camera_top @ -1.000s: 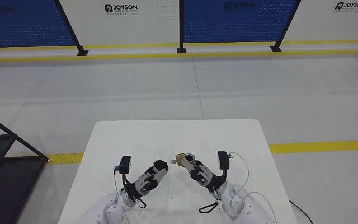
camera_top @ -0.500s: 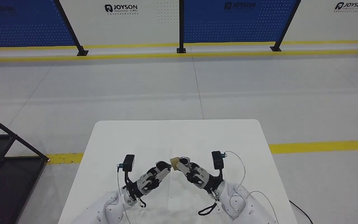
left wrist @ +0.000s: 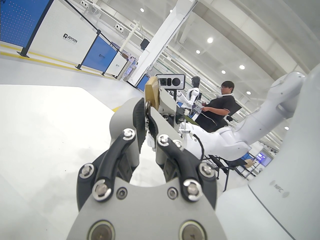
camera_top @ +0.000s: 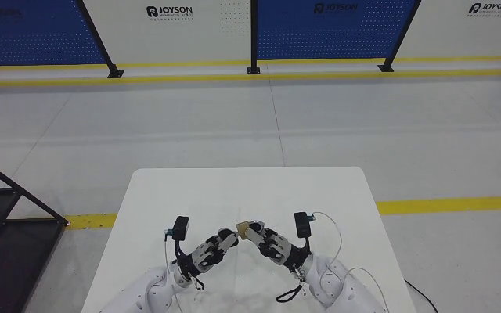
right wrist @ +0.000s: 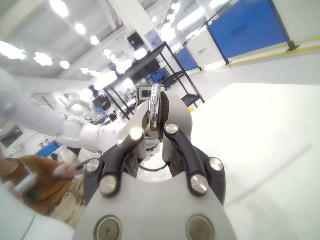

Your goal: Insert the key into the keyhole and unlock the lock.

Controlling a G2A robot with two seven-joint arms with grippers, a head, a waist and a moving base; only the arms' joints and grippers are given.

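A brass padlock [camera_top: 244, 228] is held above the white table [camera_top: 235, 188] near its front middle, with my right gripper [camera_top: 253, 230] shut on it. In the right wrist view the lock's chrome shackle [right wrist: 154, 106] sits between that gripper's [right wrist: 156, 109] fingers. My left gripper [camera_top: 230, 236] faces it from the left, shut on a small silver key [left wrist: 148, 106]. In the left wrist view the key's tip meets the brass lock body [left wrist: 151, 93]; how deep it sits is hidden by the fingers.
The tabletop [left wrist: 50, 116] around both arms is bare white. A black rack [camera_top: 19, 227] stands off the table's left side. Blue and white barrier panels [camera_top: 329, 31] line the far floor.
Both grippers have drawn toward each other over the last second. The gap between the left gripper and the key in the padlock has closed, and the right arm shifted slightly left.
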